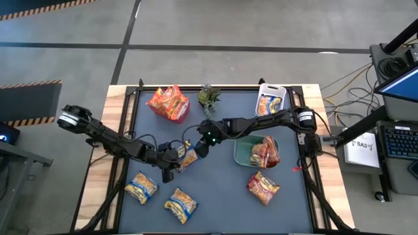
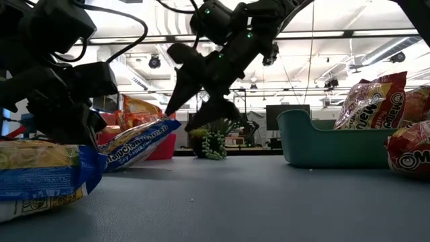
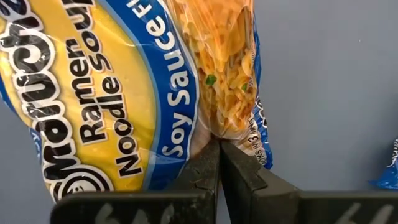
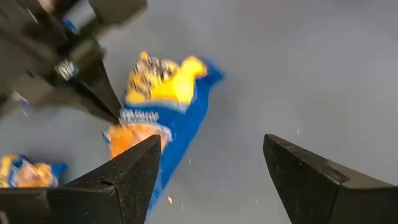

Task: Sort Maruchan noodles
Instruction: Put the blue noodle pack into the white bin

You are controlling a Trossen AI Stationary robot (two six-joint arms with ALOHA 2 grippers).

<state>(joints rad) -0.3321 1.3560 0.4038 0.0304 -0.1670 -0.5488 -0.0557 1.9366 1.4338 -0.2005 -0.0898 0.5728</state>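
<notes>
A yellow-and-blue Maruchan noodle packet (image 1: 189, 156) sits at the table's middle, tilted in the low view (image 2: 138, 144), with my left gripper (image 1: 171, 161) shut on it. My right gripper (image 1: 200, 147) is open just above the packet's raised right end (image 2: 168, 125), its fingers (image 4: 140, 163) apart and touching nothing. Two more yellow-and-blue packets (image 1: 142, 187) (image 1: 180, 204) and a red one (image 1: 263, 187) lie flat on the mat near the front edge. My left gripper pinches the packet's edge (image 3: 214, 134) between its two shut fingers, close to a blue crimped corner. The fingers (image 4: 111, 107) come slanting down from the table's left. The packet is tilted, its right end raised; I cannot tell whether its lower end touches the mat.
A green bin (image 1: 243, 153) right of centre holds red packets. At the back stand a red bin (image 1: 168, 103) with orange packets, a small plant (image 1: 209, 98) and a white tray (image 1: 270, 101) holding a yellow packet. Bare mat lies at the front centre.
</notes>
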